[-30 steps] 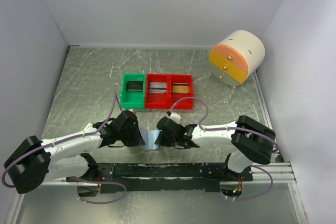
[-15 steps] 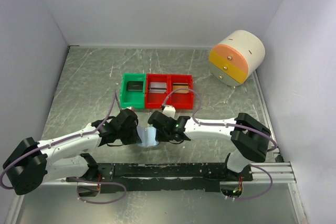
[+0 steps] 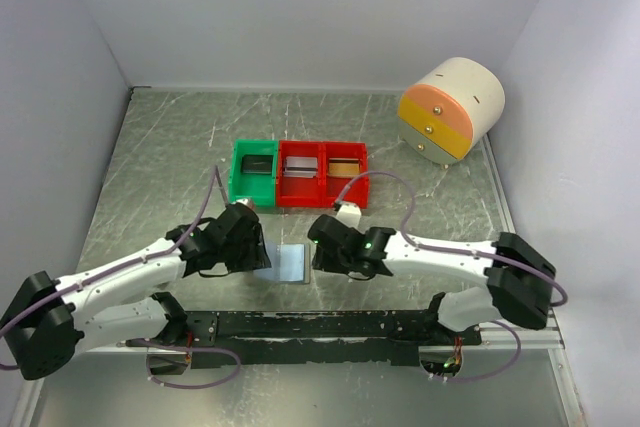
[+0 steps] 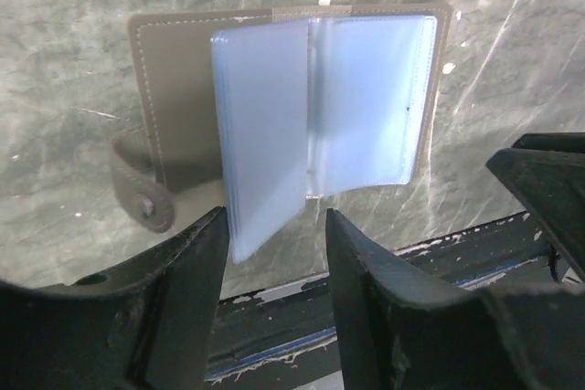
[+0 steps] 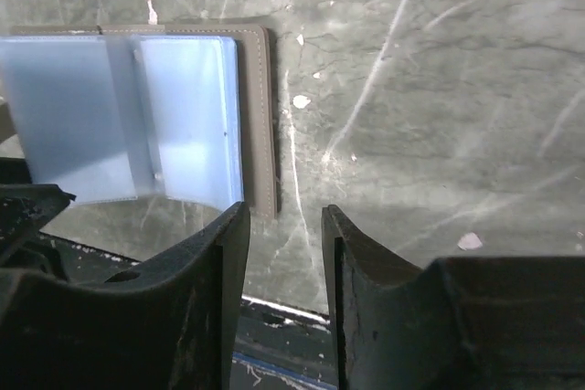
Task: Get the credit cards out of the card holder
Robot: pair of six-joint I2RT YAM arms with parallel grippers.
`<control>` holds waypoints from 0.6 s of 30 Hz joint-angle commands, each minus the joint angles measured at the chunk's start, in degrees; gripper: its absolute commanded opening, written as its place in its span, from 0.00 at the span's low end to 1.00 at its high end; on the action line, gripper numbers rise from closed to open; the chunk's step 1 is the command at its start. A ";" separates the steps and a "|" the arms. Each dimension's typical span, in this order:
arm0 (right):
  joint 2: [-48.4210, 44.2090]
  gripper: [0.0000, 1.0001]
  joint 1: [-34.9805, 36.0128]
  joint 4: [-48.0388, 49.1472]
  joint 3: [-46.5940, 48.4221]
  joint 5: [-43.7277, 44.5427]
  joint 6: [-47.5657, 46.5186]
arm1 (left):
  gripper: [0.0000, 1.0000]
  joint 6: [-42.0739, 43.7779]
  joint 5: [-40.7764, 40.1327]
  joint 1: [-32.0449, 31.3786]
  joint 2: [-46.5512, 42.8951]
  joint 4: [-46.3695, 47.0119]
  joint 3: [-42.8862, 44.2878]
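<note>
Card holder is lying flat and open on the table, near the front edge, right between the two arms, with the blue sleeves fanned up a bit off the grey cover. No credit cards show through the sleeves we can see; they look pale and blank in both wrist views. The flat tan piece in the right-hand red bin could be one, but it's too small to tell.

So we reckon the job now is going through the remaining sleeves. How we'd do it well: pin the bare grey panel with one arm so the case can't skate on the slick tabletop, then bring the other in low at a sleeve's open edge and pinch only the card, not the plastic. Watch the snap strap too, since it could snag.

Hands: left gripper has its jaws parted with a raised blue sleeve's corner between them, hovering over the near edge of the sleeves. Right gripper has its jaws apart too, but empty, just beside the holder's cover and not touching it.
</note>
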 commanded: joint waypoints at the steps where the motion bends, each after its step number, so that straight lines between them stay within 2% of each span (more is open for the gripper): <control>1: -7.33 0.39 -1.46 -1.02 -1.92 3.62 2.15 | 0.58 0.73 -5.01 -0.25 -3.28 -7.72 4.62; 8: -13.60 0.40 -3.68 8.81 -4.83 -0.69 -2.90 | 0.63 -1.48 -13.57 -0.18 -6.37 -17.39 9.95; 13: -14.71 0.50 -3.81 19.89 -6.45 -4.79 -9.31 | 0.71 -1.13 -19.15 -0.20 -7.96 -23.17 15.65; 15: -13.31 0.53 -3.81 23.90 -6.52 -7.60 -10.83 | 0.82 -0.52 -21.46 -0.16 -9.05 -24.93 18.03; 18: -9.21 0.55 -3.74 26.80 -4.76 -11.92 -12.58 | 0.92 0.56 -25.55 -0.17 -10.06 -27.38 22.02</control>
